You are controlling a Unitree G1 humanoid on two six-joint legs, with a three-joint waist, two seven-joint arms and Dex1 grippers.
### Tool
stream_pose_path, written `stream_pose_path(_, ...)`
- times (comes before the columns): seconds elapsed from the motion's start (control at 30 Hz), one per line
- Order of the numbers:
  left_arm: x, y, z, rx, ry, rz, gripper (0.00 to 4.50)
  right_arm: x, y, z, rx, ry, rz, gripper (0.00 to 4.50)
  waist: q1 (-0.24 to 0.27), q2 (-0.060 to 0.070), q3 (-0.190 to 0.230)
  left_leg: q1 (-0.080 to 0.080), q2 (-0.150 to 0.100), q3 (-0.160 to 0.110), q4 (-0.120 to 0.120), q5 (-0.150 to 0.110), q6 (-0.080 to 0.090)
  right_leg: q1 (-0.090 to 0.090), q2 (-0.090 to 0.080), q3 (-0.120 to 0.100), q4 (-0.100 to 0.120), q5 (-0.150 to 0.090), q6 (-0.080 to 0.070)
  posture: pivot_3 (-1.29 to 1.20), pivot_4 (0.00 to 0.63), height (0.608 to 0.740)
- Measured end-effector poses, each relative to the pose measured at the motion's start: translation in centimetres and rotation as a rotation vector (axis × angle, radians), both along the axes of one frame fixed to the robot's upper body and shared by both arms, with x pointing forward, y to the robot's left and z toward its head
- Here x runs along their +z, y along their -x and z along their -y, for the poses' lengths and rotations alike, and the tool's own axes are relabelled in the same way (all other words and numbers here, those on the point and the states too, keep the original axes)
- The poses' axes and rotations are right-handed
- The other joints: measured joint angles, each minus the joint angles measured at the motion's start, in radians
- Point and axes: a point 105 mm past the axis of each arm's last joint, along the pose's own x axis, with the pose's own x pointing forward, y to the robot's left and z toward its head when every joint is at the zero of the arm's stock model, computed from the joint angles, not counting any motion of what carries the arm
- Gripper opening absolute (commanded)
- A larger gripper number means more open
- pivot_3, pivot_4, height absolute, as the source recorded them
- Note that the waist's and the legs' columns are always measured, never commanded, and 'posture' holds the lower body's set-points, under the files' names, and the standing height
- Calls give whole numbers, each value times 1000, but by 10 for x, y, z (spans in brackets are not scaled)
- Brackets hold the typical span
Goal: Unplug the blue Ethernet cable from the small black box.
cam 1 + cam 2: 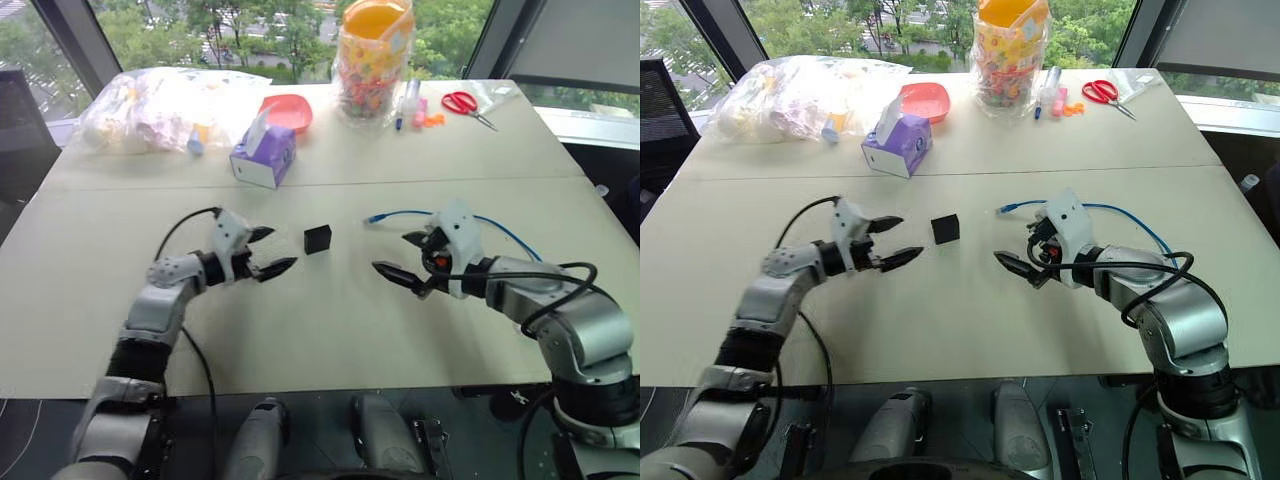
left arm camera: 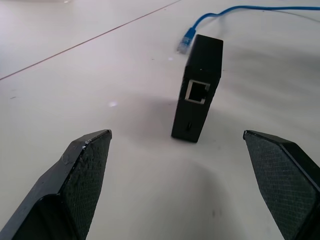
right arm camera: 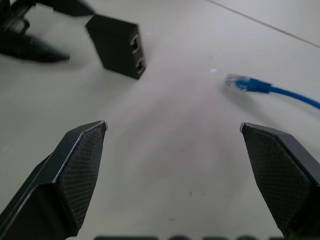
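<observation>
Black, cross-hatched fingers of the left hand (image 1: pixel 266 251) stand wide apart and hold nothing, pointing across the pale surface (image 1: pixel 330 330) at the small black box (image 1: pixel 318 238), which stands upright just beyond the fingertips and touches neither. The right hand (image 1: pixel 404 256) is spread just as wide and also empty, aimed back toward the box from the other side. Between that hand and the box lies the free plug end of the blue Ethernet cable (image 1: pixel 378 217), flat on the surface and clear of the box; the cord runs off behind the right arm. In both wrist views the box's ports look empty, so the unplugging appears done. The risks from here are small but real: the box is light and stands on a narrow face, so a sweep of the left fingers could tip or skid it, and the right arm's black cabling hangs close to the blue cord, so drawing that arm back carelessly could snag the cord and drag the plug. The purple tissue box (image 1: pixel 264 156) sits well apart.
</observation>
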Motion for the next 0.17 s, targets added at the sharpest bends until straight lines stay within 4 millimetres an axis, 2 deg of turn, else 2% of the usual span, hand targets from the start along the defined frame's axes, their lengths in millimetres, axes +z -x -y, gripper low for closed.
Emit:
stream_pose_path(0.1,12,18,-14,4,-2,-23,4438,6,5,-2,25,-59,-15,4500,1,0,0,1,0,0,1,0,0,2,0,0,-1,0,0,0,150,740)
stream_pose_path(0.17,18,24,-15,10,14,-21,4438,7,6,-1,26,-73,-19,4500,8,0,0,1,0,0,1,0,0,3,0,0,-2,0,0,0,150,740)
